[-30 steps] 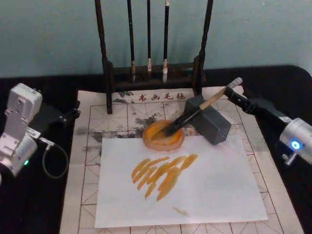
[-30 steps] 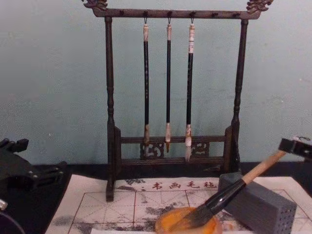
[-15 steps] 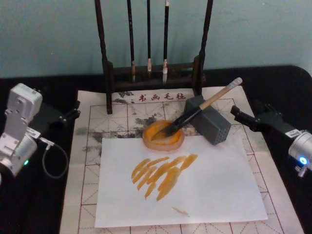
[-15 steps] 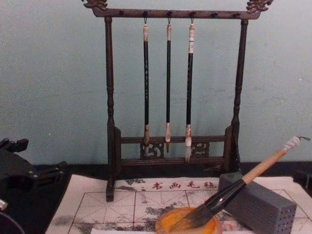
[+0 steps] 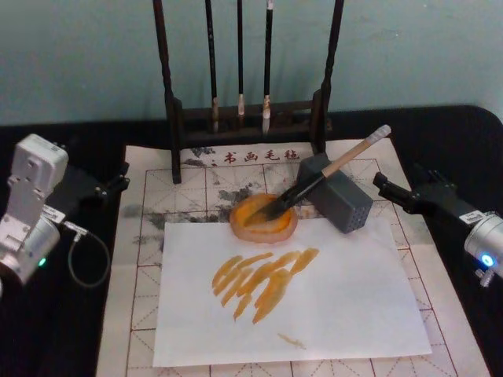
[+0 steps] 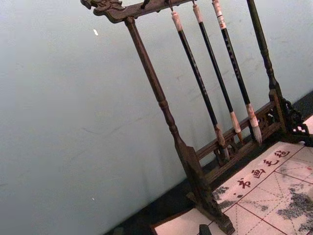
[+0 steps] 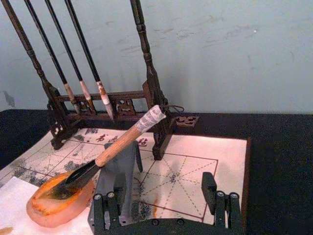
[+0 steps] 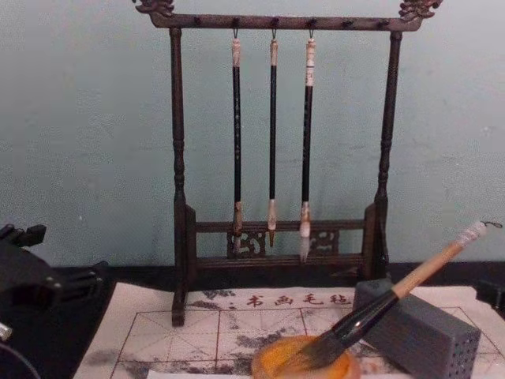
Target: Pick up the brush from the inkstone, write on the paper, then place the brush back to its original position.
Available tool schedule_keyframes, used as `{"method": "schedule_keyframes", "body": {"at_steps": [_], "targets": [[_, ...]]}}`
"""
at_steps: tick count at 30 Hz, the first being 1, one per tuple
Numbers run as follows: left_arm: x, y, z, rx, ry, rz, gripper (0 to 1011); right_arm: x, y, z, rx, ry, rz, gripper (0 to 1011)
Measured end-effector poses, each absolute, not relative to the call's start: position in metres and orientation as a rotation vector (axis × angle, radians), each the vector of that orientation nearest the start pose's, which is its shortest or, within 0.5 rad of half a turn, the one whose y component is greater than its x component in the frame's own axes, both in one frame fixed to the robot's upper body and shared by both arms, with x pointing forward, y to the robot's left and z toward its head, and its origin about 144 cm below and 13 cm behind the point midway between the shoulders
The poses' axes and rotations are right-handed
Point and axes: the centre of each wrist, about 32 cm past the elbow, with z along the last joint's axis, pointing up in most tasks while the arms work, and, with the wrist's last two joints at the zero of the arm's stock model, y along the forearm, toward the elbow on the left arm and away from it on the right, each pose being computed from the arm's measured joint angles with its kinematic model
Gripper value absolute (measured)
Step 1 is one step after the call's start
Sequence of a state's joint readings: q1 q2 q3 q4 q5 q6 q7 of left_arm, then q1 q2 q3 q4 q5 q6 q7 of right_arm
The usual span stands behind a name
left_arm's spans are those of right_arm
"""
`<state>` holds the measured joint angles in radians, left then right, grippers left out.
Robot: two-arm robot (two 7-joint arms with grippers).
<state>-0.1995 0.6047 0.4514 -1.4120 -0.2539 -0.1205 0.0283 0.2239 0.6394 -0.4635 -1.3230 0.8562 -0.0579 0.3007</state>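
The brush (image 5: 326, 170) lies at a slant, its dark bristles on the orange inkstone (image 5: 263, 220) and its pale handle propped on a grey block (image 5: 338, 195). My right gripper (image 5: 391, 191) is open and empty, a short way right of the handle and not touching it. In the right wrist view its fingers (image 7: 105, 210) stand wide apart in front of the brush (image 7: 122, 144) and inkstone (image 7: 56, 203). The red-grid paper (image 5: 192, 184) lies flat with a white sheet (image 5: 346, 298) bearing orange strokes on it. My left gripper (image 5: 116, 179) is parked, open, at the paper's left edge.
A dark wooden brush stand (image 5: 247, 118) with three thin hanging brushes (image 8: 272, 142) stands at the back of the paper. A cable (image 5: 82, 251) loops beside my left arm. The tabletop (image 5: 456, 141) is black, with a pale wall behind.
My right gripper has moved away from the brush's white end and drawn back to the right and nearer me. The brush stays resting on the inkstone and block. Left arm unmoved.
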Motion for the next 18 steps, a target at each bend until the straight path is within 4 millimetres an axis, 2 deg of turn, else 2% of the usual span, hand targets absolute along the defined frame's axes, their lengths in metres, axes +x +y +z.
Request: {"method": "schedule_keyframes", "body": {"at_steps": [18], "targets": [[0.4886,0.3097,1.1398,0.304,-0.285,1.248,1001,0.4931,-0.3392,1.128,-0.017,0.264,-1.076,1000]]}}
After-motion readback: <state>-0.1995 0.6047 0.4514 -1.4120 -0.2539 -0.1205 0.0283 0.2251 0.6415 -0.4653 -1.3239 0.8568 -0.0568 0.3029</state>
